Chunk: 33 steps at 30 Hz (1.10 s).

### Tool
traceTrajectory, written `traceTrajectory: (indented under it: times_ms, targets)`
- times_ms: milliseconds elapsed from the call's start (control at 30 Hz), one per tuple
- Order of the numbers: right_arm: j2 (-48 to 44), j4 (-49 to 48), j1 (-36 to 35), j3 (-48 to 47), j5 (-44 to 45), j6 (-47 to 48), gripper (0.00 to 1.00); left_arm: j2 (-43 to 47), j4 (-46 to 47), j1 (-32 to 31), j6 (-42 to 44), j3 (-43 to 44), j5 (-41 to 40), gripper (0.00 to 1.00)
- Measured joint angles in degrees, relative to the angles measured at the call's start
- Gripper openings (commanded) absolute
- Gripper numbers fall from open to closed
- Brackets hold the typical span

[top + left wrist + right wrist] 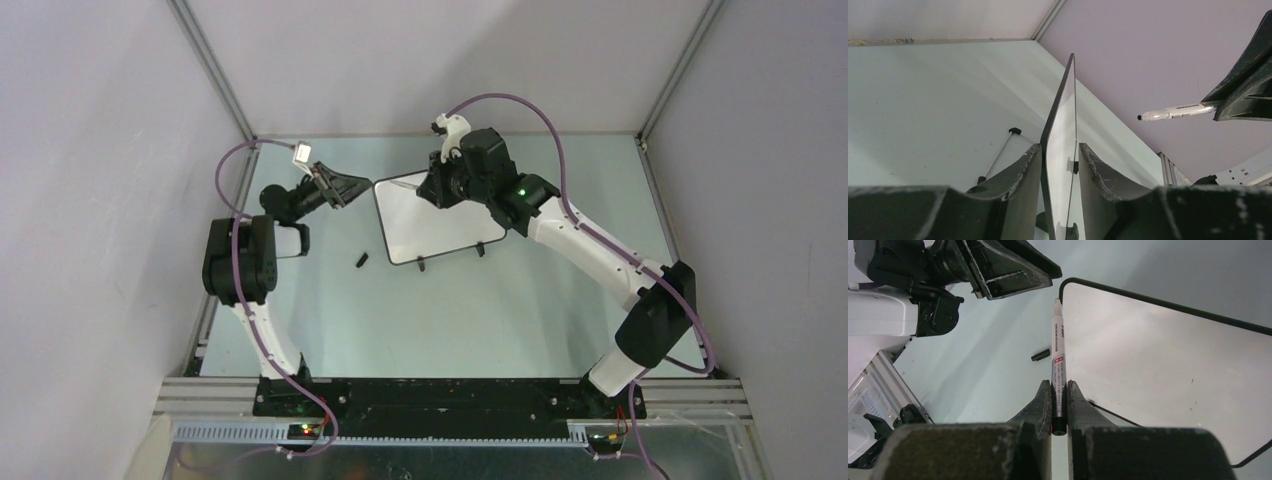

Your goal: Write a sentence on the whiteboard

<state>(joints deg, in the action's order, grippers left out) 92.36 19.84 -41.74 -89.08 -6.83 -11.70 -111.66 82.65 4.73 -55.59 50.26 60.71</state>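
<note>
The whiteboard (430,225) stands tilted on its feet at mid-table, and its face is blank; no sentence shows. My left gripper (362,186) is part open at its upper left corner; in the left wrist view the board (1063,125) runs edge-on between my left gripper's (1060,146) fingers. My right gripper (1059,382) is shut on a white marker pen (1058,350), uncapped, with its tip at the board's (1158,370) top left corner. I cannot tell if the tip touches. The pen also shows in the left wrist view (1173,112).
The pen's black cap (362,260) lies on the table left of the board, and it also shows in the right wrist view (1040,355). Grey walls enclose the table on three sides. The left arm's body (240,260) stands near the left wall.
</note>
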Motion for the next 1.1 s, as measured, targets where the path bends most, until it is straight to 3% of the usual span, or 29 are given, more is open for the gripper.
traceTrajectory:
  times_ms: [200, 467, 667, 800, 900, 1100]
  targets:
    - [1.25, 0.09, -0.04, -1.07, 0.07, 0.07, 0.00, 0.00, -1.62, -0.22, 0.76, 0.00, -0.04, 0.35]
    - [1.29, 0.24, -0.02, -1.57, 0.17, 0.42, 0.00, 1.03, -15.76, -1.31, 9.60, 0.00, -0.55, 0.36]
    - [1.38, 1.05, -0.02, -1.84, 0.17, 0.46, 0.00, 1.88, -20.35, -2.16, 12.85, 0.39, -0.50, 0.36]
    - [2.62, 2.38, -0.04, -3.76, 0.20, 0.98, 0.00, 1.81, -19.15, -2.21, 12.02, 1.09, -0.13, 0.31]
    - [3.72, 2.80, -0.07, -4.63, 0.31, 1.22, 0.00, 0.57, -12.50, -1.95, 7.30, 2.36, 0.76, 0.31]
    - [5.05, 4.24, -0.09, -5.20, 0.42, 1.33, 0.00, -3.26, -2.05, -1.03, -1.16, 4.59, 1.31, 0.38]
